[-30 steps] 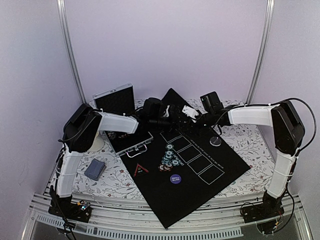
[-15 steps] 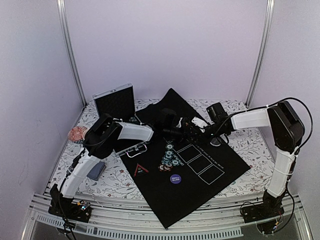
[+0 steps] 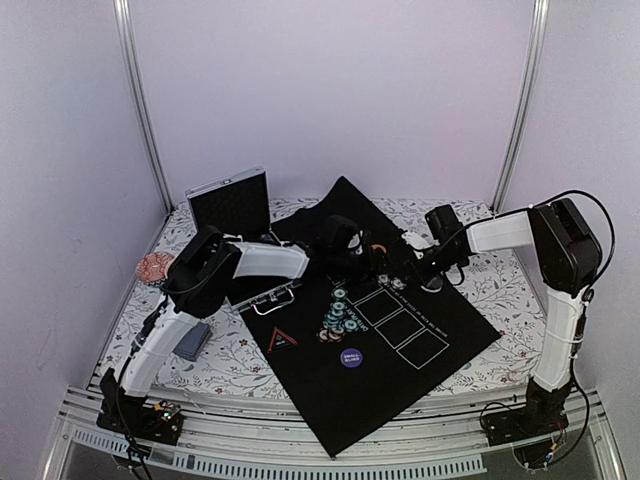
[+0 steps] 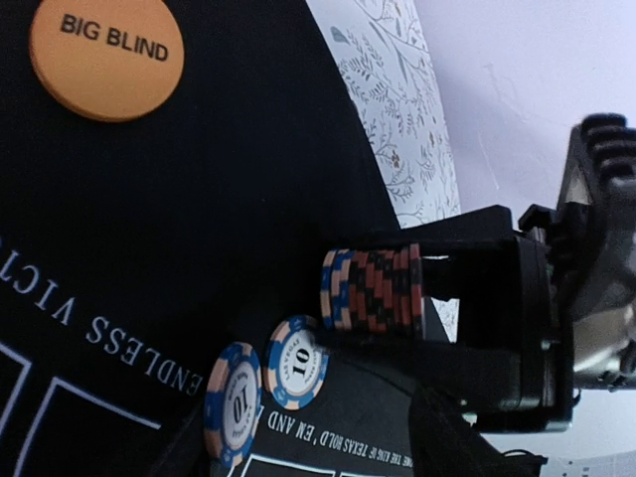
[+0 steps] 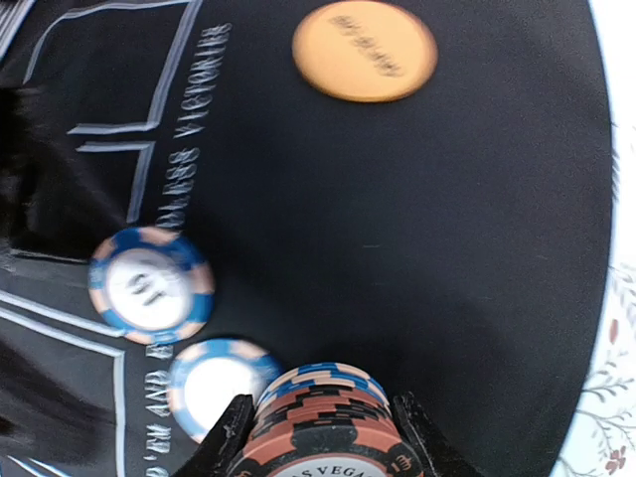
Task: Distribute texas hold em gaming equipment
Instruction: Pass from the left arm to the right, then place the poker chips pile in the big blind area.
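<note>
Mid chip-dealing: my right gripper (image 5: 320,429) is clamped on a red chip stack (image 4: 373,290) low over the black mat (image 5: 447,199) beside two blue chips (image 4: 295,363), my left gripper (image 3: 362,260) looks parted, and next I reckon the stack gets set down gently and released.

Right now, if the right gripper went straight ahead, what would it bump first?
Probably the mat right past its chip stack, with the orange button farther along; depth is unclear.

The table with the white flowery cloth (image 3: 480,290) has a big black cloth mat (image 3: 390,400) in the middle. An open silver metal case (image 3: 230,203) sits far left. A grey-blue pack of playing cards (image 3: 190,340) lies near left. A small round pink thing (image 3: 152,266) is at the left edge.
</note>
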Controlling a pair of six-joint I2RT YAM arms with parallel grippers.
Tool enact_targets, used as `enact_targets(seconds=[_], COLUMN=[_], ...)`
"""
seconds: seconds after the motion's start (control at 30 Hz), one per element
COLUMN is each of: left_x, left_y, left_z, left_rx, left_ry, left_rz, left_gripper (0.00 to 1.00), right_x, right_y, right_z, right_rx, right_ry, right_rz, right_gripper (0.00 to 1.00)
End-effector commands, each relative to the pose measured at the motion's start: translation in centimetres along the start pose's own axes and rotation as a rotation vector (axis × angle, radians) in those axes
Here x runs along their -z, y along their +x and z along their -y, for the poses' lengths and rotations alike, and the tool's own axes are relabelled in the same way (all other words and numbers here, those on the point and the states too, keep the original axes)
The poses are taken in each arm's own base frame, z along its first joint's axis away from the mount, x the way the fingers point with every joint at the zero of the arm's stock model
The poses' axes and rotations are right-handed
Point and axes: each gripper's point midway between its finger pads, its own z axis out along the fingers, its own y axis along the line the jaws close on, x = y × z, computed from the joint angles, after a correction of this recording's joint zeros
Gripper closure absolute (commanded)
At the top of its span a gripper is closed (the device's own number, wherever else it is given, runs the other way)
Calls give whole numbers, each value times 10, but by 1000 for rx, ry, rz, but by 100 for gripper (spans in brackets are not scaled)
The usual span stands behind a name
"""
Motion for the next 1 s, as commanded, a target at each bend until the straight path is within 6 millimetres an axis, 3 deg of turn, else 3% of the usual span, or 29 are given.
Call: enact_targets(seconds=[0.0,0.13,0.27,0.4,0.6,0.7,0.8,0.97], left_x=[17,22,34,55,86,100,110,113], left_y=[-19,-25,-38,-55,-67,-60,-44,-6], left_z=[3,0,12,15,21,18,3,-25], left_rx=[-47,-56,-110,-166,-252,-317,-366,-461], left_ry=[-56,-72,-81,-135,-196,-256,-346,-508], left_rz=[45,55,90,133,168,147,89,-10], left_gripper=[32,30,25,17,16,20,28,40], right_x=[-6,-5,-8,-17,-36,-42,-44,-42], right_y=[2,-8,-23,-29,-36,-38,-37,-35], right_z=[16,22,33,47,59,62,68,71], right_rx=[-47,-37,-25,-41,-27,-21,-17,-10], right_ry=[47,64,77,82,91,98,120,140], right_rz=[-27,-21,-6,-14,-42,-48,-59,-74], right_gripper=[98,98,98,98,98,98,96,65])
